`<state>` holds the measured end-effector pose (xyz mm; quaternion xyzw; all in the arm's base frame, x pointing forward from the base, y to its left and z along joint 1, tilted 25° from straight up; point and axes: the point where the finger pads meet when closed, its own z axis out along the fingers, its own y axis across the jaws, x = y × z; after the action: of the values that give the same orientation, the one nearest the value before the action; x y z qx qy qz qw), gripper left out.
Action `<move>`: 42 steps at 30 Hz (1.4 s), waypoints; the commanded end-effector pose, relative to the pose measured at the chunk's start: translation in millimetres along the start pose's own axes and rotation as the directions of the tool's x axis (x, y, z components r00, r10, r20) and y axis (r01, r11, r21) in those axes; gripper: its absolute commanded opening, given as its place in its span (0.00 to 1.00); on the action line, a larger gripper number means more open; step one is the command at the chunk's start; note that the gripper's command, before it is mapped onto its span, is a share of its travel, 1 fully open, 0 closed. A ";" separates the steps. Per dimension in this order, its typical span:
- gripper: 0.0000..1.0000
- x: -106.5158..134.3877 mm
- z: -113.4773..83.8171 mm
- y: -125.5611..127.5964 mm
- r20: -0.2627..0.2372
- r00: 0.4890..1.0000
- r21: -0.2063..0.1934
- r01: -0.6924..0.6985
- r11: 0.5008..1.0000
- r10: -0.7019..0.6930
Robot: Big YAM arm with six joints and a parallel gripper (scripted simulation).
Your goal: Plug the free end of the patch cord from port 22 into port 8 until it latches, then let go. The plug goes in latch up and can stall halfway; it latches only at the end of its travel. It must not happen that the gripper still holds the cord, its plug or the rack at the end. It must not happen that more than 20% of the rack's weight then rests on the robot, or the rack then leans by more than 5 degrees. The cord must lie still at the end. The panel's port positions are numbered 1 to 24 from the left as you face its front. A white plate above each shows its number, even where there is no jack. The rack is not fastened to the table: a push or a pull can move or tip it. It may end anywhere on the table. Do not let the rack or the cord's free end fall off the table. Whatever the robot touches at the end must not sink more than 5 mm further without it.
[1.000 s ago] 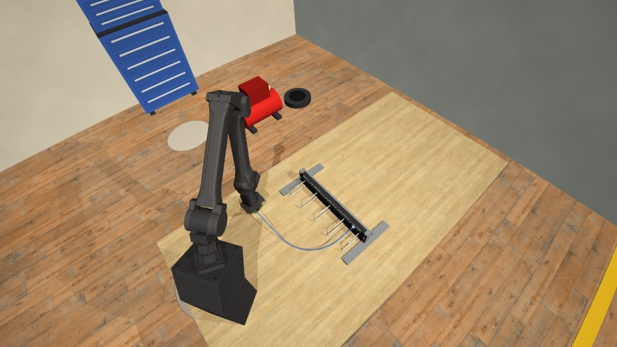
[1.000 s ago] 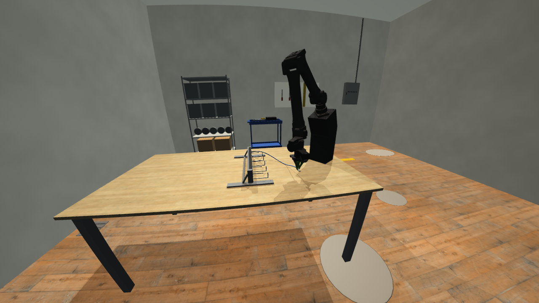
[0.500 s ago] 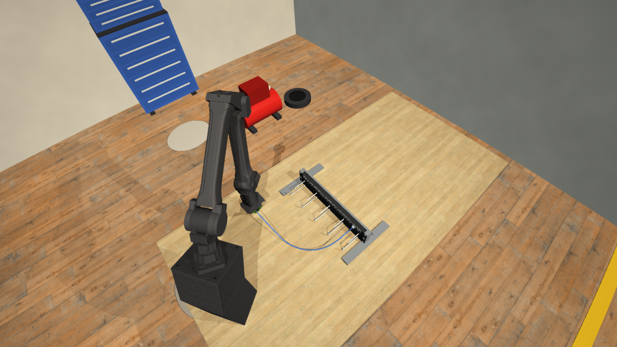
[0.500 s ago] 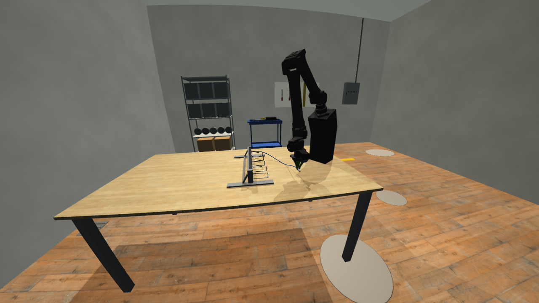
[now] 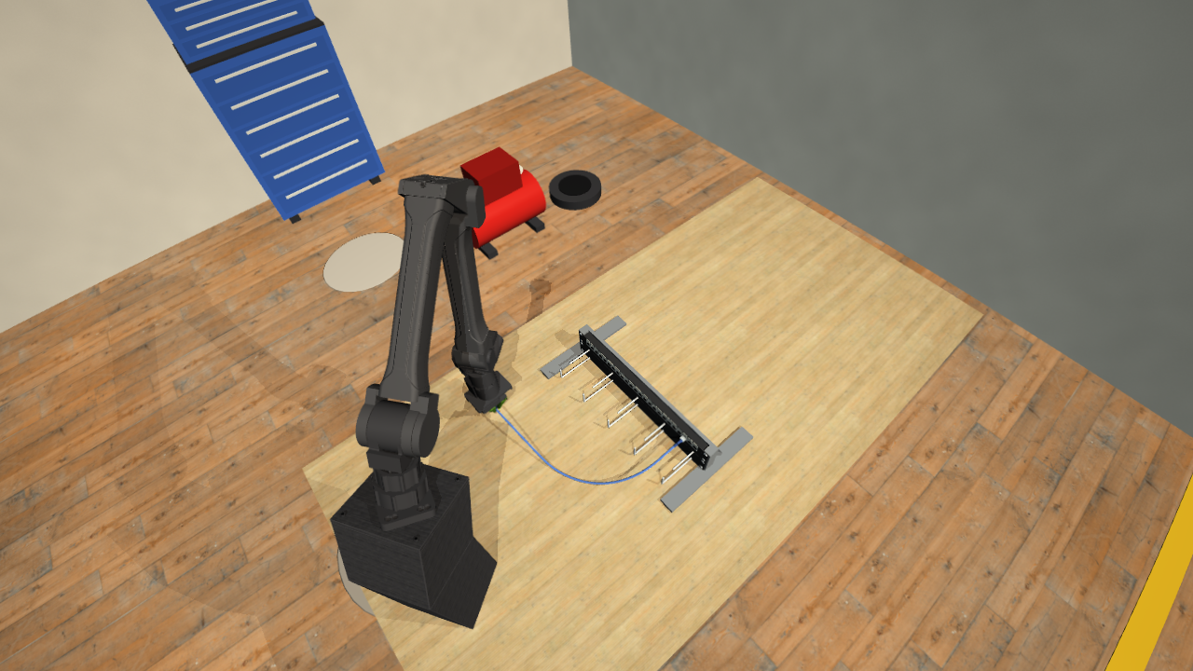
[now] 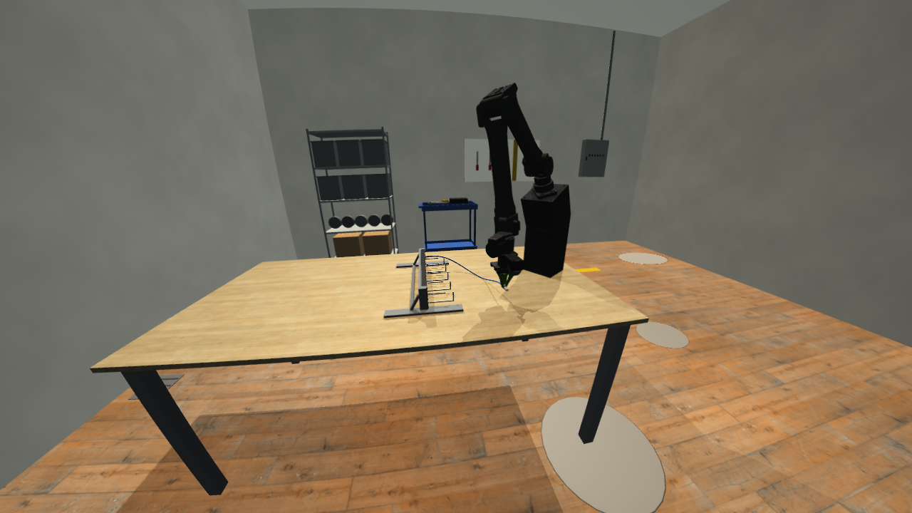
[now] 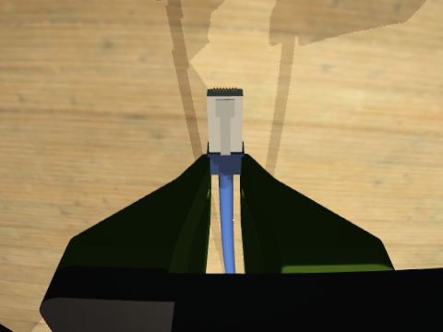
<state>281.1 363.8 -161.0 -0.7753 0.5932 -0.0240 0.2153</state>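
The top view looks steeply down on the counter point(image 5: 750, 275); the exterior view faces it from afar; the wrist view looks close past the jaws. All share the counter.

My gripper point(image 5: 498, 406) is pinching the blue cord point(image 5: 583, 475) at frame centre-left | cord is sagging rightward to the rack point(image 5: 646, 391) | rack is standing mid-table point(image 5: 792, 292)

The rack point(image 5: 646, 403) stood on the desk point(image 5: 775, 283). The cord point(image 5: 583, 475) ran from its right end to the jaws, closed on the plug point(image 7: 225, 124) beside the robot's base point(image 5: 408, 559).
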 end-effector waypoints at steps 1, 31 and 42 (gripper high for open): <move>0.00 -2.8 -0.3 3.5 -0.001 1.000 -0.007 -0.005 1.000 0.005; 0.00 3.9 -9.4 -13.4 0.006 0.997 0.008 -0.079 0.997 0.079; 0.00 13.7 -13.6 -34.2 0.012 0.978 0.013 -0.209 0.978 0.209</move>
<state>298.8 350.3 -154.0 -0.7325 0.6467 -0.0076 0.2124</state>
